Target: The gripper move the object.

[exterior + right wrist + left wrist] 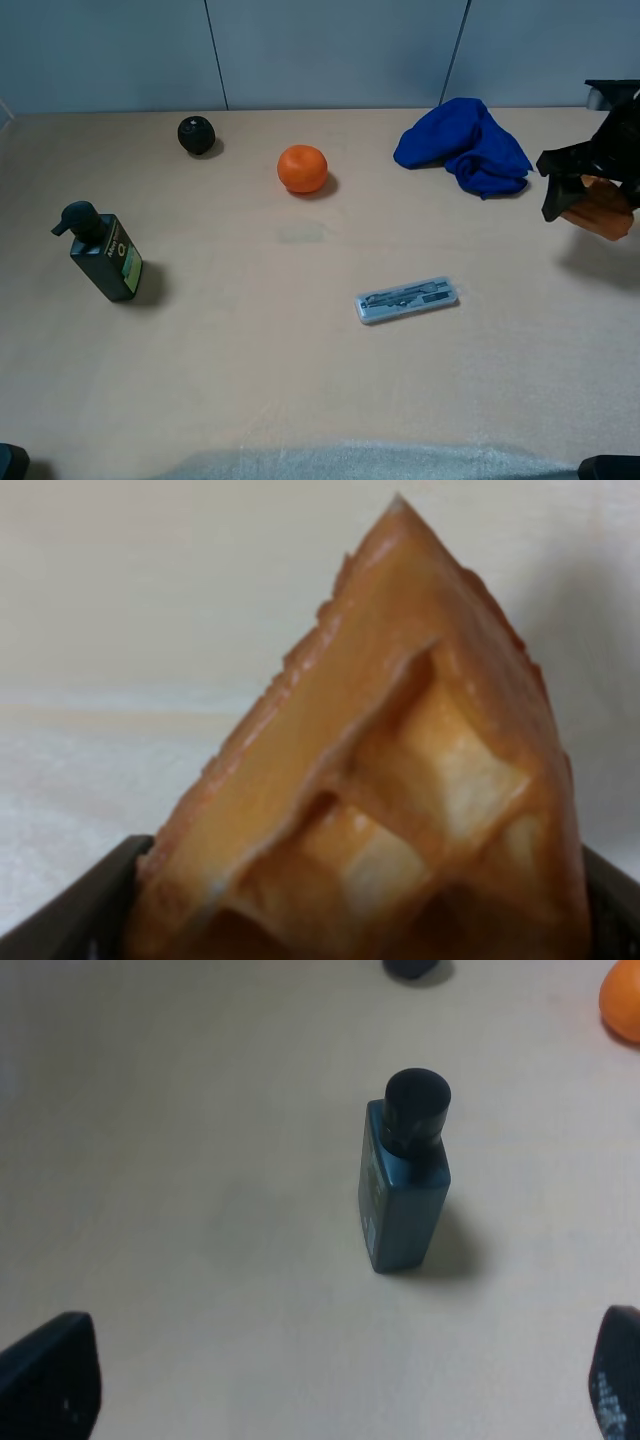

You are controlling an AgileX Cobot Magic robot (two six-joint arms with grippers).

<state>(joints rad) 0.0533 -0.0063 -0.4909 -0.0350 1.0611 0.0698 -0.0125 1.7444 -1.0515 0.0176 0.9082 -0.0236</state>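
- Pinches toy waffle wedge point(603, 212) between fingers of right gripper point(585, 195) at 3 o'clock of table point(300, 400), seemingly lifted.
- Faces dark pump bottle point(105, 255) at 9 o'clock, with fingers of left gripper point(340, 1390) spread wide.

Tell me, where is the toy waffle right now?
The waffle is at the far right of the high view, gripped by the right gripper, just right of the blue cloth.

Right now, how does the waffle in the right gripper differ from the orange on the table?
The waffle is a wedge with square dimples; the orange is round and smooth. The waffle is clamped in the right gripper; the orange rests on the table. Both are orange-toned.
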